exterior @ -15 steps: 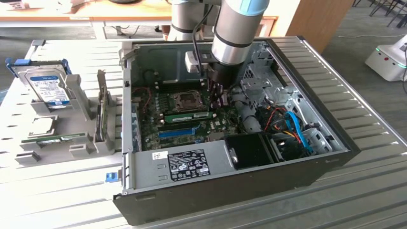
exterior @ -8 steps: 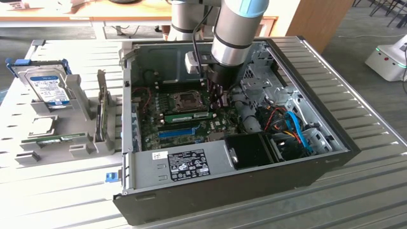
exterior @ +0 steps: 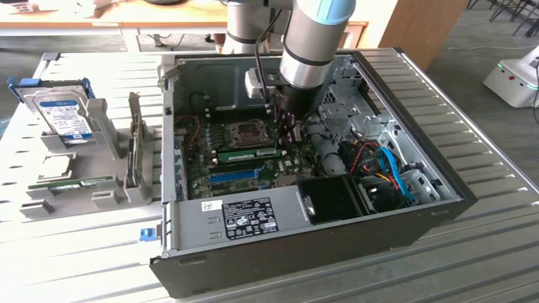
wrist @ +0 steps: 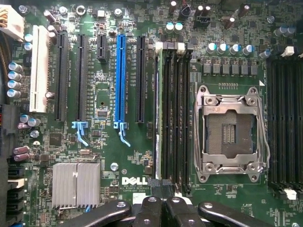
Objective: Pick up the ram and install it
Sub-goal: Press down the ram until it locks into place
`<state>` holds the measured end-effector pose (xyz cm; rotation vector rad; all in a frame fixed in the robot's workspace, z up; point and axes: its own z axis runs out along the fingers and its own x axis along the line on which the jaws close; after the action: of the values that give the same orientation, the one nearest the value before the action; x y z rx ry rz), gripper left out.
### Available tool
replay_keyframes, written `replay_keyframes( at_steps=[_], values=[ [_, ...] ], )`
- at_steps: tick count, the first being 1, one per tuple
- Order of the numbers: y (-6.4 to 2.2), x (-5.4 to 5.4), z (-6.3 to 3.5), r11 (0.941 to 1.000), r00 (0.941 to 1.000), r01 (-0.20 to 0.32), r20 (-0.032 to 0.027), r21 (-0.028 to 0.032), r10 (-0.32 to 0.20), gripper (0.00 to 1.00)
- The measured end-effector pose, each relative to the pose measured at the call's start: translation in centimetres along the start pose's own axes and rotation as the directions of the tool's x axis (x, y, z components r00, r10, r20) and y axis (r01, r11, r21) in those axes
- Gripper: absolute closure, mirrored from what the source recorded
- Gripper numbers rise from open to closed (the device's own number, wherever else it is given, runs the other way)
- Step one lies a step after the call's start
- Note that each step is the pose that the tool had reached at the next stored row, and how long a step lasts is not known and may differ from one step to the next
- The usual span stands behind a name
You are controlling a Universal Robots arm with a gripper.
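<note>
Gripper: you had the black two-finger gripper (wrist: 158, 211) closed, fingertips pressed together, nothing visible between them, over the end of the memory slots by the DELL print.
Ram: the long thin green circuit-board ram stick (exterior: 252, 153) stood in a slot just beside the CPU socket, inside the case. Can't tell whether it was latched or whether the fingers touched it.
Around on board: silver metal-framed CPU socket (wrist: 230, 135), blue expansion slot (wrist: 120, 80), finned silver heatsink (wrist: 75, 184).
In the way: your grey arm (exterior: 307, 57) stood inside the open black computer case (exterior: 438, 208), hiding part of the board. Blue cables (exterior: 392, 173) lay toward the exterior view's right.
Outside the case, exterior view's left: hard drive with blue-and-white label (exterior: 63, 117), upright expansion card (exterior: 135, 145), second green stick (exterior: 80, 184) lying flat.
Writing: white "DELL" logo (wrist: 131, 180) read clearly. The white sticker on the grey power-supply box (exterior: 252, 218) was too small to read.
</note>
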<state>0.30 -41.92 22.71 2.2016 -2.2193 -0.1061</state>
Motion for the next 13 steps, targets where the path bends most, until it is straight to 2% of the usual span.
replay_keyframes(
  at_steps=[13],
  values=[
    [-0.01,0.0,0.15,1.0,1.0,0.0,0.0,0.0,0.0,0.89]
  ],
)
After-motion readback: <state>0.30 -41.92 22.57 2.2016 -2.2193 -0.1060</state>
